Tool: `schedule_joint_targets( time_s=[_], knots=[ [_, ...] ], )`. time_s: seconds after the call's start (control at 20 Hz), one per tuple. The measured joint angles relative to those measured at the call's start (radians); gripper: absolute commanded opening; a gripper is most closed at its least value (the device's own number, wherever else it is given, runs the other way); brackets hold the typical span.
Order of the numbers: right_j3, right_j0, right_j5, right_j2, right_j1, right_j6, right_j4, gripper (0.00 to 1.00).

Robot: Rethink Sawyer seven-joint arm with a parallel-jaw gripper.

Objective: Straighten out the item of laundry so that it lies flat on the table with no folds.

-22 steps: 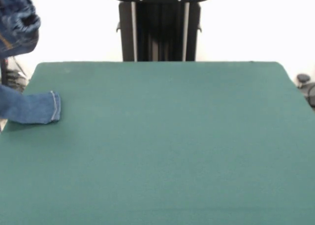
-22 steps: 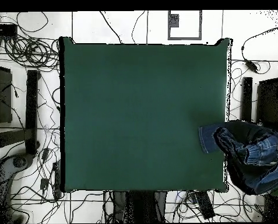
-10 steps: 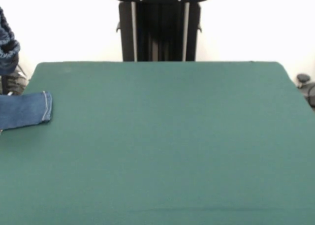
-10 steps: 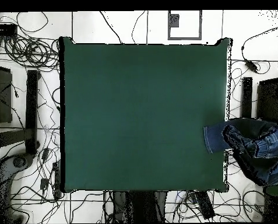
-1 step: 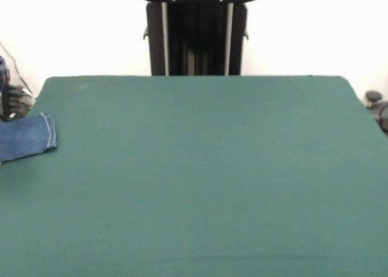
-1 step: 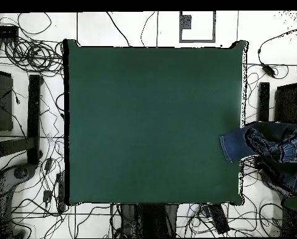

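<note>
Overhead view gives you most of the jeans (image 6: 272, 152): a crumpled blue denim bundle hanging past the table (image 6: 150, 124) edge near one corner on the robot's side, over a floor strewn with cables (image 6: 32, 56). Front view gives you only one hemmed leg end (image 5: 27, 136), lying flat on the green top at that edge. Pedestal (image 5: 197, 31): visible in the front view. Pincer: neither view shows it, so you cannot tell its opening or hold.

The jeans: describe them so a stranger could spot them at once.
Find the big dark green table. At its left edge in the front view, one hemmed leg of the jeans lies on the felt, the rest hanging off. They are the only blue denim there.
</note>
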Motion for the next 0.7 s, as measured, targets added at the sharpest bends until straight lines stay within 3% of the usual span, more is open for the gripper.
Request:
schedule_joint_targets(
  time_s=[0.7],
  knots=[
    [-0.034, -0.005, 0.034, 0.008, -0.071, 0.000, -0.063, 0.00]
  ],
)
